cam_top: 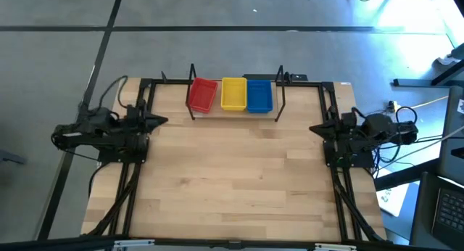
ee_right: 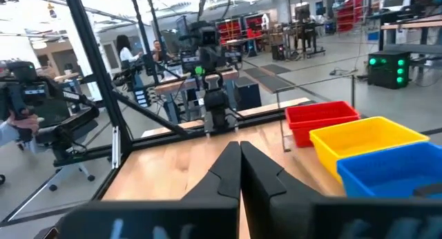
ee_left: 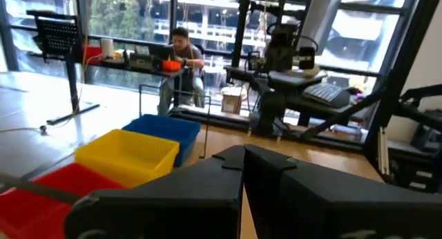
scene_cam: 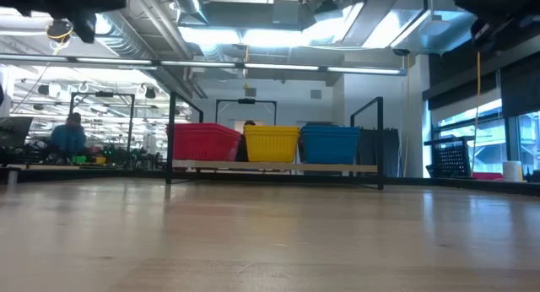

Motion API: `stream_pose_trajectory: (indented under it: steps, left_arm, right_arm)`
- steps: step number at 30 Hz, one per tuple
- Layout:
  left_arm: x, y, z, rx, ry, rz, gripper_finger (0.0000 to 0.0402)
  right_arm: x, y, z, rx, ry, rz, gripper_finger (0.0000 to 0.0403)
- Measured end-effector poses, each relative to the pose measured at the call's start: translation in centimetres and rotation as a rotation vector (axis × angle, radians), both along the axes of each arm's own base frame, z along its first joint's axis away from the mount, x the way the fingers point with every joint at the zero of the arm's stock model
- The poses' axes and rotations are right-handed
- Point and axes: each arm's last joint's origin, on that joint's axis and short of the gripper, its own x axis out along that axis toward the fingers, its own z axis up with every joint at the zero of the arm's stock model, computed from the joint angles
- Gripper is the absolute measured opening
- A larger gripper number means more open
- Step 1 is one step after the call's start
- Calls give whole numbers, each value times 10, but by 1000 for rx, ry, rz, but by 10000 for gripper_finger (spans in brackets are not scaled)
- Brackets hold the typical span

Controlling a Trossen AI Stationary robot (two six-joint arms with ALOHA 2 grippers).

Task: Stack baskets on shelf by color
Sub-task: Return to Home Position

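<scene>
A red basket stack (cam_top: 202, 95), a yellow one (cam_top: 233, 93) and a blue one (cam_top: 259, 95) stand side by side on the shelf (cam_top: 235, 112), a narrow wood plank between black rods at the table's far edge. The low view shows them upright: red (scene_cam: 205, 143), yellow (scene_cam: 272, 143), blue (scene_cam: 330, 143). My left gripper (ee_left: 243, 155) is shut and empty at the table's left edge, pulled back over its base (cam_top: 156, 121). My right gripper (ee_right: 239, 146) is shut and empty at the right edge (cam_top: 319, 128). Both point level across the table.
The black frame rails (cam_top: 141, 164) run along both sides of the wooden tabletop (cam_top: 232, 178). Thin black upright rods (cam_top: 191, 91) flank the shelf. Beyond the table are desks, monitors and seated people (ee_left: 181, 56).
</scene>
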Motion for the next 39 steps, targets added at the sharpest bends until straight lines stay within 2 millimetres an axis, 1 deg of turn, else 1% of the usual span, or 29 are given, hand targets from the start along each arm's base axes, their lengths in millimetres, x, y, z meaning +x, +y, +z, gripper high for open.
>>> stream_pose_trajectory:
  steps: [7,10,16,18,21,24,26,29,31,39]
  left_arm:
    - [22,-1,-32,-10,-32,-20,0]
    - [27,-1,-41,-15,-54,-26,0]
    - [35,-1,-60,-15,-54,-26,0]
    - [37,-1,-65,-13,-55,-25,0]
    - [41,-1,-77,-21,-40,-27,0]
    - [43,-2,-84,-18,-67,-53,0]
    - [45,-3,-91,-21,-26,-79,0]
    - [46,-3,-95,-35,9,-98,0]
    - [46,-4,-96,-36,28,-109,0]
    - [46,-4,-96,-33,24,-129,1]
  right_arm:
    - [15,4,-20,-13,-36,22,0]
    - [20,6,-23,-36,-88,31,0]
    - [28,8,-38,-119,-128,25,0]
    - [31,9,-45,-154,-117,21,0]
    - [34,9,-54,-154,-116,21,0]
    - [38,11,-65,-158,-128,29,0]
    - [40,11,-73,-185,-128,27,0]
    - [43,12,-85,-274,-70,25,0]
    - [43,12,-86,-300,-61,24,0]
    - [43,13,-87,-300,-61,60,0]
